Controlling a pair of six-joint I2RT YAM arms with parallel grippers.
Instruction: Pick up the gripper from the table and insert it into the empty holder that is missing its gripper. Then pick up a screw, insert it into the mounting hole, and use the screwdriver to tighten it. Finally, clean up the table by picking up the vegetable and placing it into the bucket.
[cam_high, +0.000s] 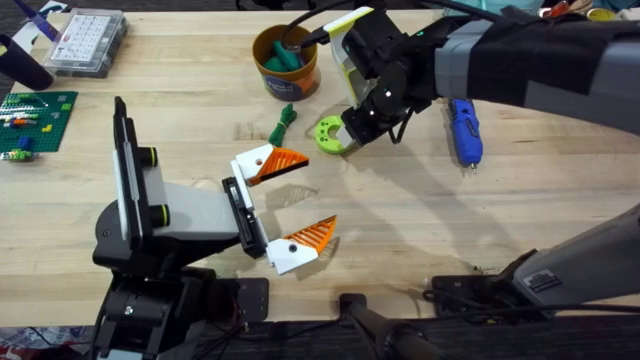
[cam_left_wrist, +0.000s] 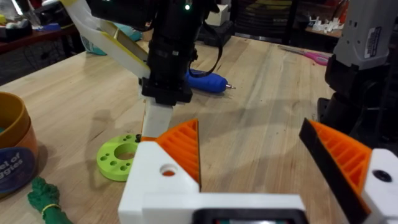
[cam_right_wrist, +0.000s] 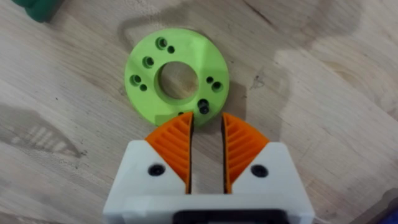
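Note:
Two white wedge fingers with ribbed orange tips, the gripper (cam_high: 272, 164) and its twin (cam_high: 300, 244), sit splayed at the holder (cam_high: 245, 215), the black bracket of the grey-and-black body. They are my left gripper (cam_high: 318, 190) (cam_left_wrist: 249, 127), wide open and holding nothing. My right gripper (cam_high: 350, 135) (cam_right_wrist: 207, 121) hovers at the edge of a lime-green ring (cam_right_wrist: 177, 78), its fingers a narrow gap apart, with a small black screw (cam_right_wrist: 202, 107) in the ring just past the tips. The blue screwdriver (cam_high: 465, 130) lies to the right. The dark-green vegetable (cam_high: 285, 120) lies in front of the orange bucket (cam_high: 285, 60).
A clear parts box (cam_high: 88, 40) and a green brick plate (cam_high: 35, 120) are at the far left. The right arm stretches across the upper right of the table. Bare wood lies between the left fingers and the screwdriver.

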